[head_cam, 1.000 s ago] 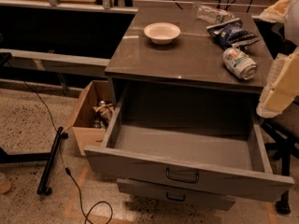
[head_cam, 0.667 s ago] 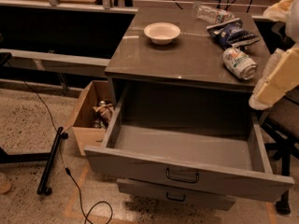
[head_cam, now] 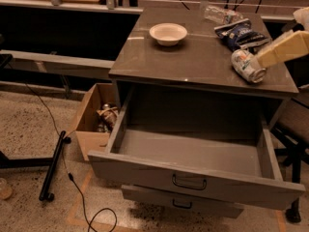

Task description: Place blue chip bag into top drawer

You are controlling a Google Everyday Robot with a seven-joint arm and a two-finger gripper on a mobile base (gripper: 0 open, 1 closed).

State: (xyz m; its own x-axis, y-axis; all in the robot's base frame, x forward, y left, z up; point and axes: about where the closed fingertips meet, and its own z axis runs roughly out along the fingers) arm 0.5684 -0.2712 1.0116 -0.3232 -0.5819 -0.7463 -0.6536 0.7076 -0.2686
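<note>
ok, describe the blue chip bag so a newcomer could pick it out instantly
Look at the grey cabinet top above the open top drawer, toward its back right corner. The blue chip bag lies there between a clear bottle behind and a tipped can in front, the gripper beside that can. It alone is dark blue, crinkled foil.

A grey desk [head_cam: 193,64] carries four things: a white bowl [head_cam: 168,34] at back left, a clear plastic bottle [head_cam: 219,15] at the rear, the blue chip bag [head_cam: 240,33] just before it, and a drink can [head_cam: 247,65] (lying on its side) near the right edge, the gripper [head_cam: 271,54] just beside it.
</note>
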